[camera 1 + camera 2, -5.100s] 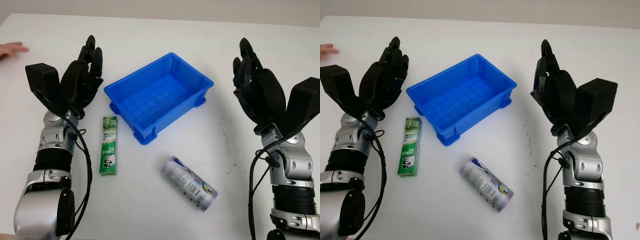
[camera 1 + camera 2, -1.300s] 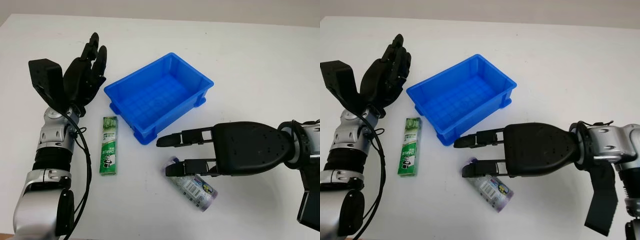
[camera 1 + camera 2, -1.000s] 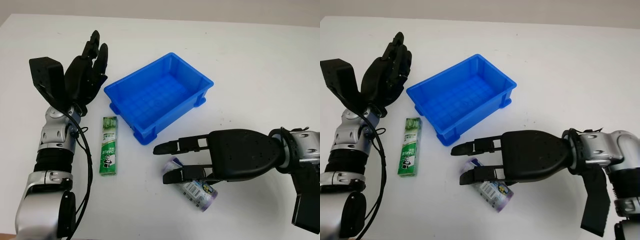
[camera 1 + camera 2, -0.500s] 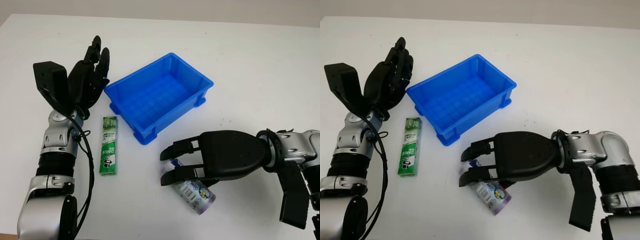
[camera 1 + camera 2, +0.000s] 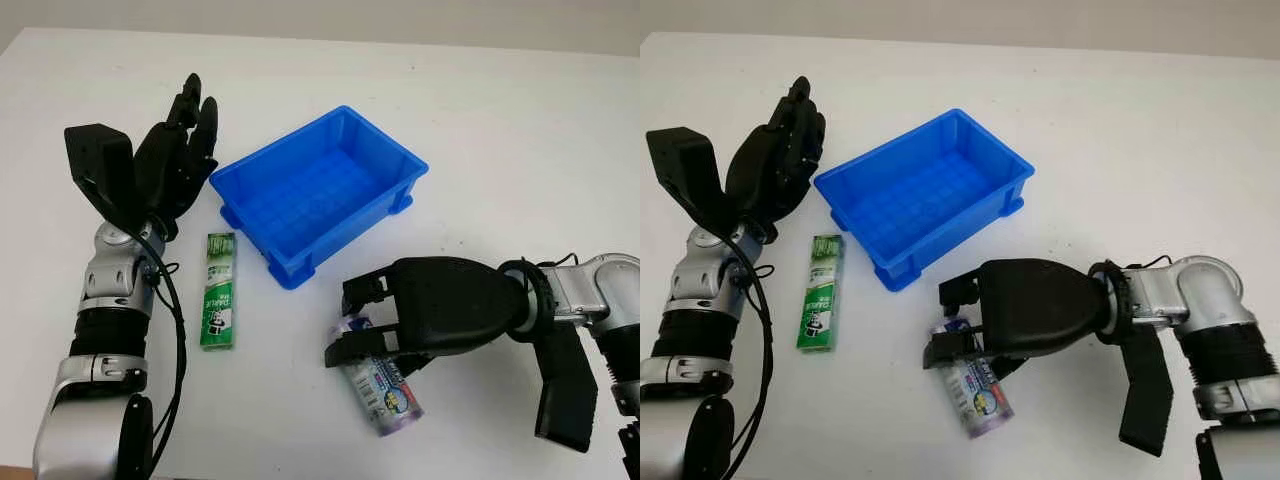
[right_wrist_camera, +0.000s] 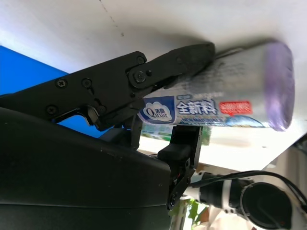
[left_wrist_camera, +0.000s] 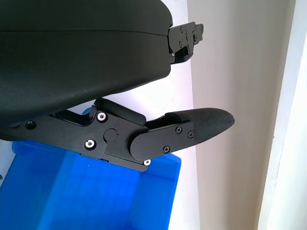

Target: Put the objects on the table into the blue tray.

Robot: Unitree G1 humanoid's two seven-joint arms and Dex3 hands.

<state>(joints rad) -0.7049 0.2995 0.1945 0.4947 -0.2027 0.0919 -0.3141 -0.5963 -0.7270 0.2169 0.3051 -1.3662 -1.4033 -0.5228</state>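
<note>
We took the blue tray (image 5: 318, 196) as our landmark; it sat on the white surface (image 5: 500, 130) with nothing inside it. Nearer the robot than the tray's near corner, our right hand (image 5: 375, 325) was curled around the purple roll of bags (image 5: 382, 392). In the right wrist view its fingers (image 6: 158, 72) lay along the roll's (image 6: 225, 103) printed label, clamped on it, with the roll's purple end sticking out past them. The roll's far end was under the hand, and its near end pointed toward the robot. We could not tell whether the roll was touching the surface or just off it.

The green toothpaste box (image 5: 217, 290) lay flat on the surface just beside the tray's left near side, lengthwise toward the robot, apart from both hands.

Our left hand (image 5: 175, 150) was raised to the left of the tray, open and holding nothing, its fingertips pointing away from the robot. In the left wrist view one black finger (image 7: 192, 129) reached out above the tray's (image 7: 81, 191) blue wall.
</note>
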